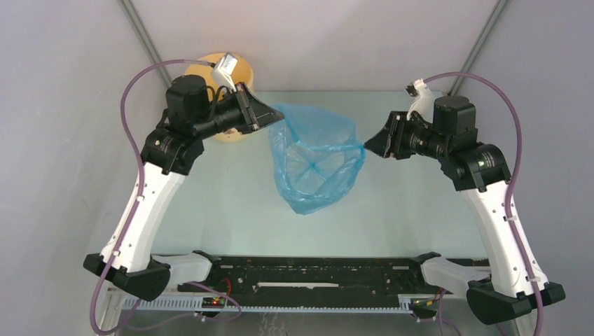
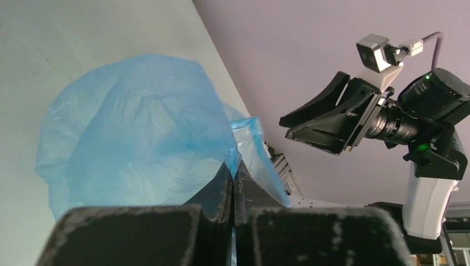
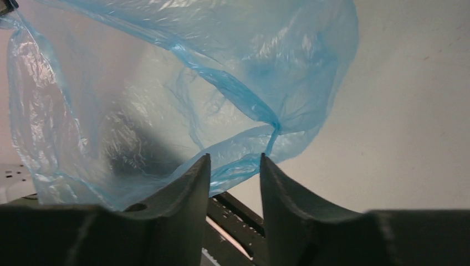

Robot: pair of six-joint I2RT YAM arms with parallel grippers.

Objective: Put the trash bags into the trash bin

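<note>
The light-blue trash bag hangs above the table between my two grippers, its mouth spread open. My left gripper is shut on the bag's left rim, with film pinched between the fingertips in the left wrist view. My right gripper is open at the bag's right rim. In the right wrist view the rim passes just past its spread fingertips, not clamped. The pale-yellow trash bin stands at the back left, mostly hidden behind my left arm.
A black rail runs along the near table edge between the arm bases. Grey tent walls close in on the left, right and back. My right arm shows in the left wrist view, facing the bag.
</note>
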